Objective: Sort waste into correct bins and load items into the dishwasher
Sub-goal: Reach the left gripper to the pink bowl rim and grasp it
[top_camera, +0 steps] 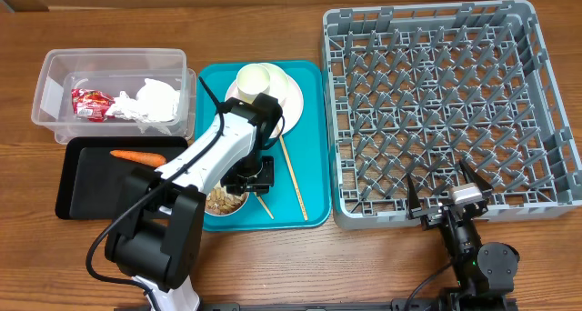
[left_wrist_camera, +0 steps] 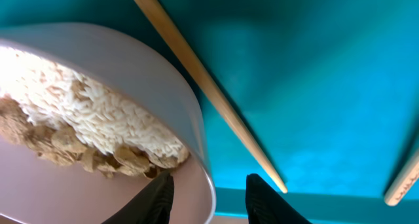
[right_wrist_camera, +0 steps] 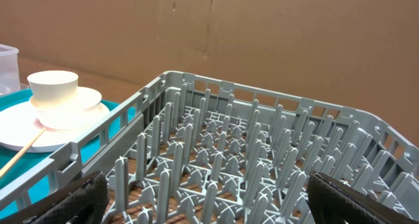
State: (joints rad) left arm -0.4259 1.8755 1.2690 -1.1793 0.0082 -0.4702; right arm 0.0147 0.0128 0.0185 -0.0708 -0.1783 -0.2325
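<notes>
My left gripper (top_camera: 251,178) (left_wrist_camera: 209,178) stands open astride the rim of the small white bowl (top_camera: 221,203) (left_wrist_camera: 137,73), one finger inside and one outside, with a gap on each side. The bowl holds white rice grains (left_wrist_camera: 98,116) and beige scraps (left_wrist_camera: 59,149). Two wooden chopsticks (top_camera: 293,176) (left_wrist_camera: 216,103) lie beside it on the teal tray (top_camera: 311,156). The white cup (top_camera: 259,77) (right_wrist_camera: 54,86) sits in a bowl on the white plate (top_camera: 289,100) (right_wrist_camera: 39,126). My right gripper (top_camera: 447,195) (right_wrist_camera: 206,185) hangs wide open over the grey dish rack's (top_camera: 446,111) (right_wrist_camera: 229,145) near edge, holding nothing.
A clear tub (top_camera: 53,79) at far left holds a red wrapper (top_camera: 89,103) and crumpled white paper (top_camera: 150,102). A black tray (top_camera: 86,188) in front of it carries an orange carrot (top_camera: 138,155). A cardboard wall stands behind the table.
</notes>
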